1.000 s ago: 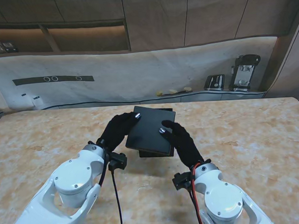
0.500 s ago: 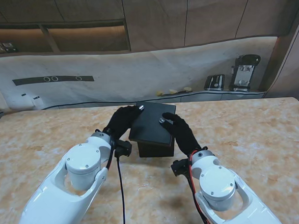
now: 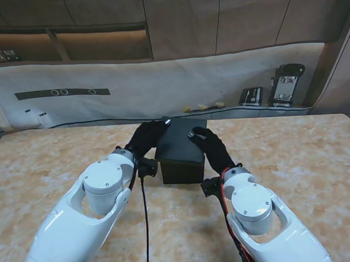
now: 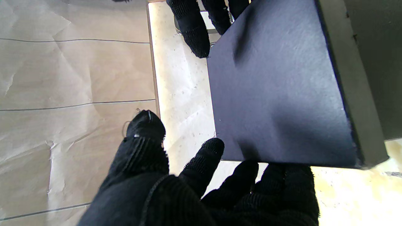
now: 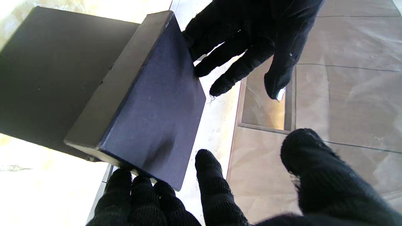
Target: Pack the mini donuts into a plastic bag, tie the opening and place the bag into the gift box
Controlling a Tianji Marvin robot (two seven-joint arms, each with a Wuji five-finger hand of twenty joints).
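Gift box sits mid-table with its lid resting on top, our left hand and right hand each gripping a lid edge, so we're probably just closing up since no donuts or bag show.

No readable text, label, brand or number anywhere. Gift box plain matte black, unprinted lid and sides in all three views. Black gloves on left hand and right hand bare of logos. At ten o'clock on the back wall, dark strip with small white ring marks, too small to read. At two o'clock, devices on the ledge, markings blurred, unreadable.
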